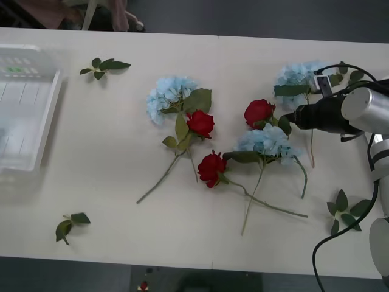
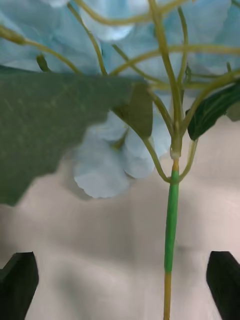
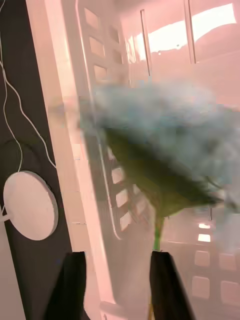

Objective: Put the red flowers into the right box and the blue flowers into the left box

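Three red flowers point(image 1: 200, 123) point(image 1: 258, 112) point(image 1: 211, 167) lie mid-table among blue flowers point(image 1: 170, 94) point(image 1: 267, 141) point(image 1: 298, 76). My right gripper point(image 1: 290, 117) reaches in from the right, low over the table. In its wrist view the right gripper point(image 2: 120, 285) is open, and a blue flower's green stem point(image 2: 171, 215) runs between its black fingers. The left box point(image 1: 24, 109) sits at the table's left edge. Over the left box's ribbed bottom point(image 3: 210, 65) a blurred blue flower point(image 3: 165, 135) hangs in front of my left gripper point(image 3: 119, 287). That gripper's fingers are apart, with the stem point(image 3: 157, 235) beside one finger. The right box is out of view.
Loose green leaf sprigs lie at the back left point(image 1: 103, 66), front left point(image 1: 70, 225), front right point(image 1: 346, 213) and back right point(image 1: 346, 76). A black cable point(image 1: 328, 243) loops down beside the right arm. A white round disc point(image 3: 27, 205) lies on the dark floor beside the tray.
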Available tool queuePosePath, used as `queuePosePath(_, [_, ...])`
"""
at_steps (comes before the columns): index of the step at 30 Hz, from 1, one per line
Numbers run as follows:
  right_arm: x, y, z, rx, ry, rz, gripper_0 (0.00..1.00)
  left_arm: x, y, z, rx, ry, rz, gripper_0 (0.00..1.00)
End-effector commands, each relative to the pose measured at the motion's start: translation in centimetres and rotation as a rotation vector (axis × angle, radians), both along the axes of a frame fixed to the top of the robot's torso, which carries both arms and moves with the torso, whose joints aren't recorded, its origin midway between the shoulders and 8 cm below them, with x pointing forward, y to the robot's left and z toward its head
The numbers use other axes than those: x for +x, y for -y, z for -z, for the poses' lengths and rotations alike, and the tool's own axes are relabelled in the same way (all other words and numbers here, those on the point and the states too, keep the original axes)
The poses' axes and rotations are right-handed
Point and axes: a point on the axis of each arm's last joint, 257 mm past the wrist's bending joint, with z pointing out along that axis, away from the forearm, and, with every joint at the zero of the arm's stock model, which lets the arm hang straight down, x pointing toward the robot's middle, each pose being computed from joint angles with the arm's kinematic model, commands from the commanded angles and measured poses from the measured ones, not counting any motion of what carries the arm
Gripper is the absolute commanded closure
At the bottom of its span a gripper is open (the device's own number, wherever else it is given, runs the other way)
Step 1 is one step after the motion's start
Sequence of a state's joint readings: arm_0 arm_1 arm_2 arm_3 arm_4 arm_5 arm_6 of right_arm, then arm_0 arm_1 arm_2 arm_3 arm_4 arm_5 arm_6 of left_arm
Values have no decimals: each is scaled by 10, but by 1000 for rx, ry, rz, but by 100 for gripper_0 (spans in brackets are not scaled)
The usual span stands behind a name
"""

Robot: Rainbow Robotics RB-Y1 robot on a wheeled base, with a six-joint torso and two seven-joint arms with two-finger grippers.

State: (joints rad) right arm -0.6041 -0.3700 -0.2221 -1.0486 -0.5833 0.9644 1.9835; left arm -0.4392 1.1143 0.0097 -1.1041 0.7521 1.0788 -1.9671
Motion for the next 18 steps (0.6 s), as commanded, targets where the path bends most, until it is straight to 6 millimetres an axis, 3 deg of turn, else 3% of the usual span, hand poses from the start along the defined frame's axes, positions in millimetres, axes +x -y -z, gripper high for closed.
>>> queuePosePath(1, [5, 2, -8, 25, 16, 34, 97, 13, 8, -17, -23, 50, 16, 29])
queuePosePath(7, [5, 2, -8, 25, 16, 34, 100, 26, 50, -11, -160, 82, 68, 1])
queuePosePath(14, [7, 1, -11, 30, 22, 33, 100, 37, 113, -37, -293, 110, 127, 0])
queuePosePath(18, [9, 3, -22, 55, 44, 29, 100, 40, 165, -51, -404, 130, 137, 0])
